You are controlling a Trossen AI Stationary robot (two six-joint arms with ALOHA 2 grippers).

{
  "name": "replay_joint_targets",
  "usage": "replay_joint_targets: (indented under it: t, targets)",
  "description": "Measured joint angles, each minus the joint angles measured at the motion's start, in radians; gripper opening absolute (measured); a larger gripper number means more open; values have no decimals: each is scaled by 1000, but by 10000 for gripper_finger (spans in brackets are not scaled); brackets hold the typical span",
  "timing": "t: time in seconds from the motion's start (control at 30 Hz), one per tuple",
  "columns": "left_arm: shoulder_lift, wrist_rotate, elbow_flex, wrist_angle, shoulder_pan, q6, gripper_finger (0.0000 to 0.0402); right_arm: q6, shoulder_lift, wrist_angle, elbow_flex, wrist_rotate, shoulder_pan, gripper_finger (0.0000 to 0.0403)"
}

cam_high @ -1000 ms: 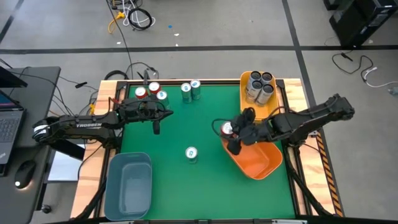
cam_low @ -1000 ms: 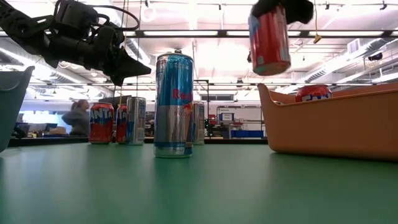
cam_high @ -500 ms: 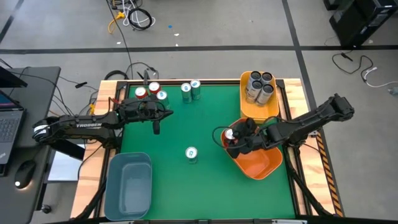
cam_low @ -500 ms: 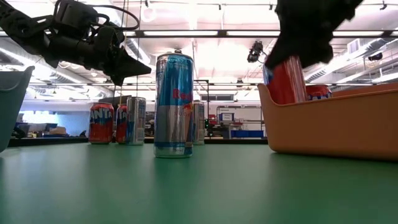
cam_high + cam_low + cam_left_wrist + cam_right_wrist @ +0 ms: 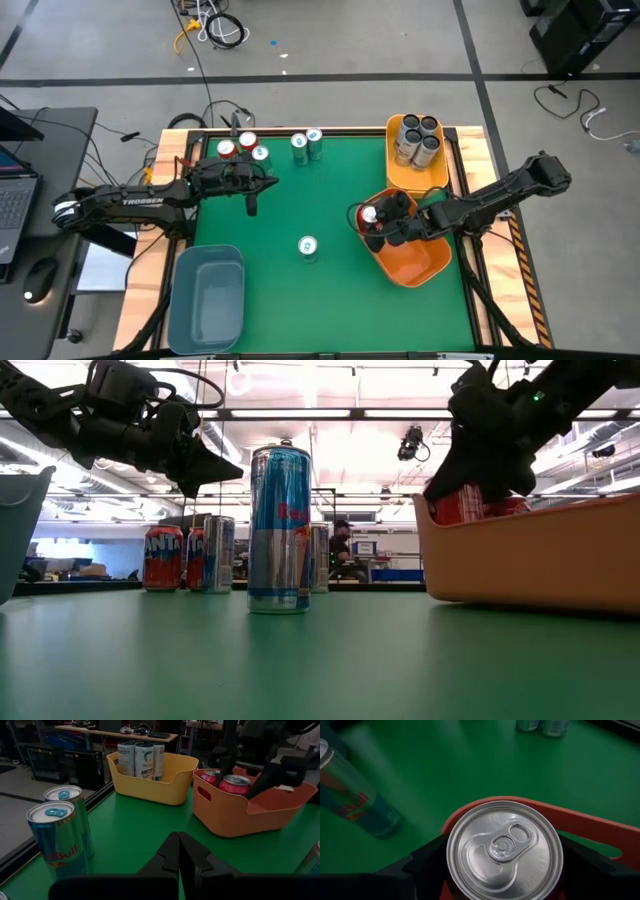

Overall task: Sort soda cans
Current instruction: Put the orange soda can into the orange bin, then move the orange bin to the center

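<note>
Right gripper (image 5: 372,222) in front of you sits over the far-left corner of the orange bin (image 5: 420,262), its jaws spread around a red can (image 5: 504,851) standing upright between them inside the bin, while the left gripper (image 5: 252,192), pinched closed and empty, hovers well apart.

Two matte black jointed arms; the left arm (image 5: 140,197) bears white lettering.
</note>
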Motion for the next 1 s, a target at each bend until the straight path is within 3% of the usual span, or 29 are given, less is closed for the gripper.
replay_joint_targets:
  t: [0.33, 0.63, 1.0]
  targets:
    - [0, 0, 0, 0, 0, 0, 2, -63, 4, 78, -6, -34, -2, 345]
    - [0, 0, 0, -1, 0, 0, 2, -95, -13, 65, -3, -48, -2, 349]
    - [0, 0, 0, 0, 0, 0, 2, -232, -24, -106, 190, -118, 1, 323]
